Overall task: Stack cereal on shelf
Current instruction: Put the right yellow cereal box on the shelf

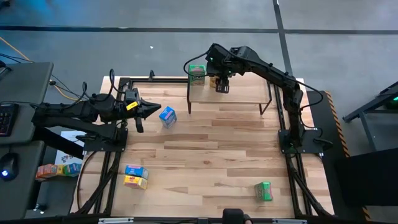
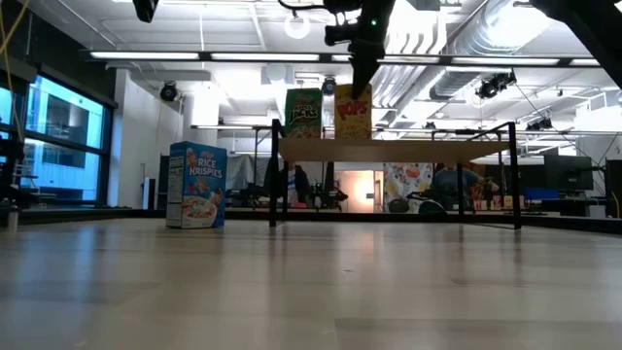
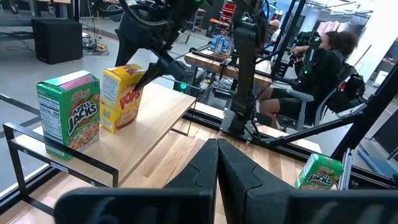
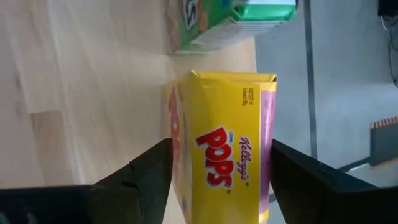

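Two boxes stand on the shelf point(image 1: 230, 96), the right pincer point(image 4: 214, 180) released around the Pops point(image 4: 224, 149); the left pincer point(image 1: 152, 107) is clenched, four boxes left on the desk point(image 1: 211, 155).

Yellow cereal point(image 2: 353, 112) and green cereal point(image 2: 303, 113) (both upright) on shelf point(image 2: 394, 151)

Right tool point(image 1: 222, 85) covers the yellow Pops box point(image 4: 227, 152) in the high view; one side of the box is cut off in the right wrist view. Green Apple Jacks box point(image 4: 239, 18) is cropped at 12 o'clock there. Left tool point(image 3: 217, 180): finger bases run out of the wrist view. Print on the boxes at 7 o'clock point(image 1: 135, 176) and green box at 5 o'clock point(image 1: 264, 191) too small to read. Person point(image 3: 320, 59) partly hidden behind frame bars.
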Robot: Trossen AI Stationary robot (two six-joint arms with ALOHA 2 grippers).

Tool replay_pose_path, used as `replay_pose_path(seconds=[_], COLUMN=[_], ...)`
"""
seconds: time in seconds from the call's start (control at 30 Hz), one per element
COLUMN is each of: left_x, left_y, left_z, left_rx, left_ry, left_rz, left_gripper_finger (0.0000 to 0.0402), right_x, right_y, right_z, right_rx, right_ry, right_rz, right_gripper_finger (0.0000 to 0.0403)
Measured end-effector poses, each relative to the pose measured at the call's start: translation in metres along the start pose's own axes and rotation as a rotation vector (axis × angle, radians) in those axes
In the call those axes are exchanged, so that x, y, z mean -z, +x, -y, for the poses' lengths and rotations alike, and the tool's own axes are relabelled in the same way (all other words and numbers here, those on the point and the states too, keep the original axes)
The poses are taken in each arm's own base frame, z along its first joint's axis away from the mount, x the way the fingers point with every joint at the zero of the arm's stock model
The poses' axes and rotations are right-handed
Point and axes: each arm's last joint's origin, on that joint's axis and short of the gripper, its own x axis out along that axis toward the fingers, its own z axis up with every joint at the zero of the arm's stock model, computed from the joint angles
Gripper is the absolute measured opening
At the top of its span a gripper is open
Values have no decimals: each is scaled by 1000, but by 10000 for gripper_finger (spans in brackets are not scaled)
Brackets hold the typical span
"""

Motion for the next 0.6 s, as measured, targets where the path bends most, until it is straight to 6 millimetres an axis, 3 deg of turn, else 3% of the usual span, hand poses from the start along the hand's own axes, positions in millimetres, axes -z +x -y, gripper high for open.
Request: replay_pose_path(seconds=[0.4, 0.6], left_x=[0, 0], left_y=[0, 0], left_z=[0, 0], left_rx=[0, 4], left_ry=[10, 11], left_rz=[-1, -2], left_gripper_finger=[0, 0], right_x=[1, 6], right_y=[-1, -17], right_z=[1, 3], right_rx=[22, 35], right_ry=[-6, 4], right_rz=[-8, 23], right_gripper_finger=[224, 224])
